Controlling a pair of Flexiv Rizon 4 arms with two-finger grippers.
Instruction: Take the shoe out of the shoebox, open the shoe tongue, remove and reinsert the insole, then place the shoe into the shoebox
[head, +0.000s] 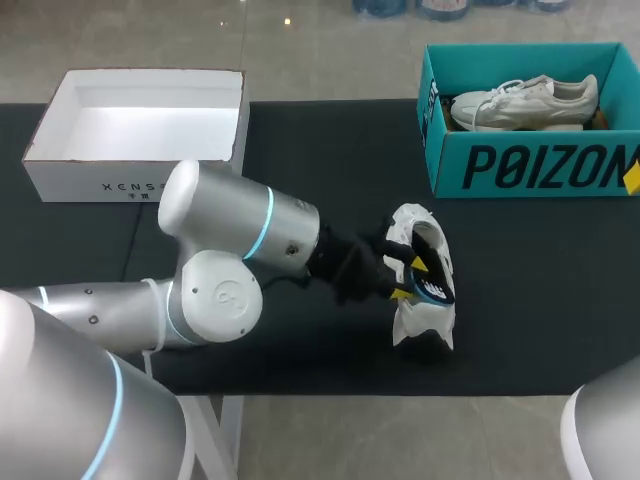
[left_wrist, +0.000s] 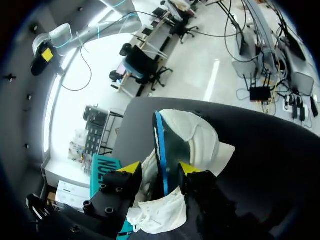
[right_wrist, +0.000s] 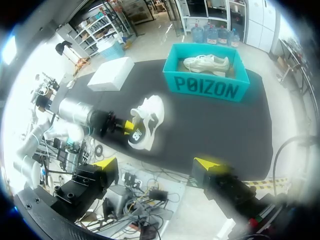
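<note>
Head view, items listed by size.

1. Black-topped rectangular table: carries every item below.
2. Left arm, grey-white with a lit blue ring. It enters from the left side, lies low across the table's middle and ends at the shoe.
3. Right arm: only a grey-white curve shows, at the near right corner.
4. White cardboard box, open-topped. It sits at the far left of the table, well apart from the shoe.
5. Teal cardboard shoebox, open-topped, dark print on its front wall, at the far right. It holds a second white shoe, lying lengthwise along the box.
6. White fabric sports shoe: out of the box, on the table right of centre, near the teal cardboard shoebox but apart from it.
   - Its long axis runs from the table's near edge toward the far edge, slightly slanted.
   - The opening is turned upward.
   - Which end is the toe cannot be told.
   - The upper is crumpled at the far end.
7. Dark flat insole with a bright blue edge: partly out of the shoe's opening, standing on edge.
8. Left gripper: at the shoe's left flank, over the opening. Its fingers are part-spread and on either side of the insole, with a fold of white upper beside one finger.
9. Right gripper, right wrist view: fingers spread wide, held high, with the shoe and left gripper well ahead of it.
</note>
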